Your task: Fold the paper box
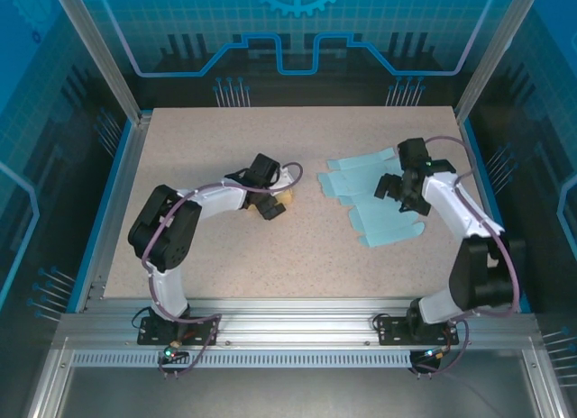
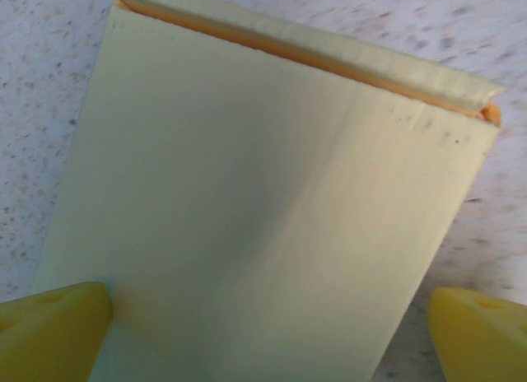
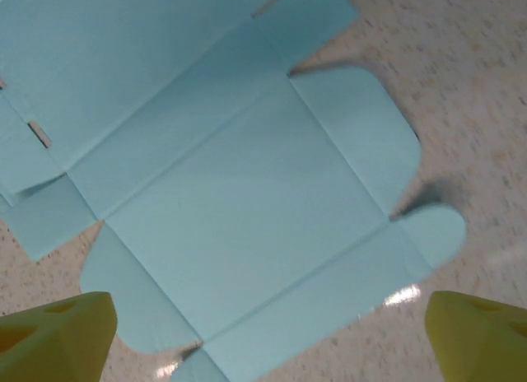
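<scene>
Light-blue flat paper box blank (image 1: 370,200) lies unfolded on the speckled beige surface (image 1: 225,256), right of centre.
Right tool (image 1: 397,189) hangs over the blank, fingers spread wide, gripping nothing. Left tool (image 2: 263,333), likewise spread, straddles a pale-yellow folded card piece (image 2: 272,209) with an orange inner edge, lying apart from the blank.

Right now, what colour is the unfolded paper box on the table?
The paper box is light blue, clearest in the right wrist view.
</scene>
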Available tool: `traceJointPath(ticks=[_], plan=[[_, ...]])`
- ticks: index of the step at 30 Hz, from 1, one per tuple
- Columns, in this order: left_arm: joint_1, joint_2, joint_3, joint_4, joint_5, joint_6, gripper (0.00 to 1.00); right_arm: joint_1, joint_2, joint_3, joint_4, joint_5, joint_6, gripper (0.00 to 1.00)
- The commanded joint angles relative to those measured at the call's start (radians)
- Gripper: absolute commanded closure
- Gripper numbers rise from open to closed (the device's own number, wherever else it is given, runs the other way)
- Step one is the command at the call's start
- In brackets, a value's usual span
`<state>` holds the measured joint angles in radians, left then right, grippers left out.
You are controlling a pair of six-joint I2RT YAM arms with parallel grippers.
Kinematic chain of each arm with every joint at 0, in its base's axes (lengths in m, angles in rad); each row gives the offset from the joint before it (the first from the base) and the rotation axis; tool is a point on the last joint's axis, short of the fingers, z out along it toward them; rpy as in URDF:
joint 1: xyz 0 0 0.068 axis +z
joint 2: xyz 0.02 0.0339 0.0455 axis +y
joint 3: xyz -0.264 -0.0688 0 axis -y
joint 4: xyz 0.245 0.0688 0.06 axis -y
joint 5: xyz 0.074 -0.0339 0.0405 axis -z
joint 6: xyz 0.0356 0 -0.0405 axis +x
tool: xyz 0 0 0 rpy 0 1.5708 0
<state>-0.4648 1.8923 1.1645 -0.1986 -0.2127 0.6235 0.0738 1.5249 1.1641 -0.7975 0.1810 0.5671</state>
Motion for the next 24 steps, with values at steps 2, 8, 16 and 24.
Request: traceJointPath(ticks=[2, 8, 16, 24], plan=[[0.077, 0.050, 0.009, -0.093, 0.025, 0.072, 0.01, -0.073, 0.180, 0.171, 0.065, -0.097, -0.143, 0.09], [0.120, 0.009, -0.002, -0.091, 0.052, 0.097, 0.01, -0.142, 0.416, 0.410, 0.042, -0.053, -0.259, 0.13], [0.070, -0.165, -0.026, -0.041, 0.237, -0.070, 0.01, -0.262, 0.627, 0.614, -0.009, -0.114, -0.370, 0.14], [0.038, -0.120, 0.117, 0.028, 0.432, -0.798, 0.04, -0.310, 0.707, 0.625, 0.048, -0.350, -0.413, 0.19]])
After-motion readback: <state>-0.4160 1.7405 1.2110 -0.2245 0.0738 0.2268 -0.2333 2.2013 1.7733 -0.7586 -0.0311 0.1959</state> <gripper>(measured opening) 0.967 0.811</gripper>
